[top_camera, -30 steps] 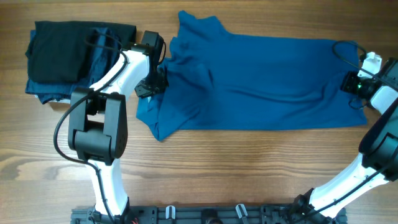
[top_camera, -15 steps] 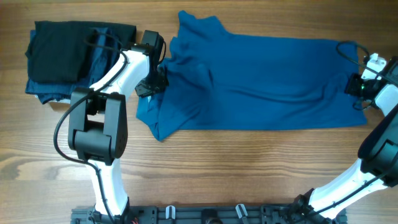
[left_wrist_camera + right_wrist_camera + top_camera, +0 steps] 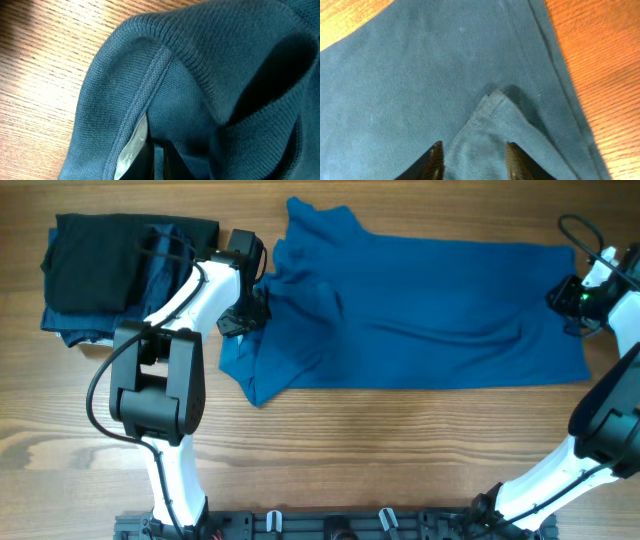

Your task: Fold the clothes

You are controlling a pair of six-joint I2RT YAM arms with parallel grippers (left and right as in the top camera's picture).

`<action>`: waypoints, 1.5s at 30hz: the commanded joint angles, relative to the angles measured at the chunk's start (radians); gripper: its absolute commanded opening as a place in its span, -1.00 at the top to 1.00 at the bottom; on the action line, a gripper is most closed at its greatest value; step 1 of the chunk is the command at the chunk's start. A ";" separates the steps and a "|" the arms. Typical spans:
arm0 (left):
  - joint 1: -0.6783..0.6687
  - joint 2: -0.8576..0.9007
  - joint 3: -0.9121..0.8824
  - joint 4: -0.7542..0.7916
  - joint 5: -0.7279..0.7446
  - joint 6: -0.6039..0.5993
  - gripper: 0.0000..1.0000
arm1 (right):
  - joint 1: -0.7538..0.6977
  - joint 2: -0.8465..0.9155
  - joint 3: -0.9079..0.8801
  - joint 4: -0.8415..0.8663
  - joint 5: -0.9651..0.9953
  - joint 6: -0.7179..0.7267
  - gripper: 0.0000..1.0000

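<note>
A blue shirt lies spread across the table, its left end bunched. My left gripper is shut on the shirt's collar fold by the white size label; the dark fingers pinch the cloth. My right gripper is at the shirt's right end, over its hem. In the right wrist view its fingers are open, with a folded corner of the blue cloth between them.
A stack of folded dark clothes sits at the far left of the wooden table. Bare wood shows along the front. The right arm's cable loops above the shirt's right edge.
My right gripper has shifted up and slightly left at the shirt's right end; the hem there has shifted a little. The left arm has not moved.
</note>
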 commanded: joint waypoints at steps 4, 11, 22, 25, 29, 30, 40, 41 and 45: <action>0.004 0.008 -0.006 -0.001 0.011 -0.010 0.83 | 0.090 0.067 0.016 0.060 0.169 0.066 0.08; 0.004 0.008 -0.006 -0.020 0.011 -0.010 0.81 | 0.119 0.087 0.016 0.103 0.310 0.158 0.04; 0.004 0.008 -0.006 -0.021 0.011 -0.010 0.81 | 0.116 0.161 0.015 0.093 0.358 0.217 0.12; 0.004 0.008 -0.006 -0.021 0.011 -0.010 0.81 | 0.116 0.166 0.013 0.097 0.358 0.216 0.17; 0.004 0.008 -0.006 -0.021 0.011 -0.010 0.81 | 0.116 0.166 0.013 0.110 0.360 0.216 0.47; 0.004 0.008 -0.006 -0.022 0.011 -0.010 0.81 | 0.116 0.165 0.014 0.110 0.366 0.217 0.54; 0.004 0.008 -0.006 -0.012 0.011 -0.010 0.78 | 0.116 0.140 0.108 0.004 0.425 0.213 0.68; 0.004 0.008 -0.006 -0.008 0.011 -0.010 0.77 | 0.116 0.140 0.113 -0.001 0.426 0.212 0.68; 0.004 0.008 -0.006 0.006 0.011 -0.010 0.78 | 0.116 0.138 0.113 -0.028 0.499 0.216 0.84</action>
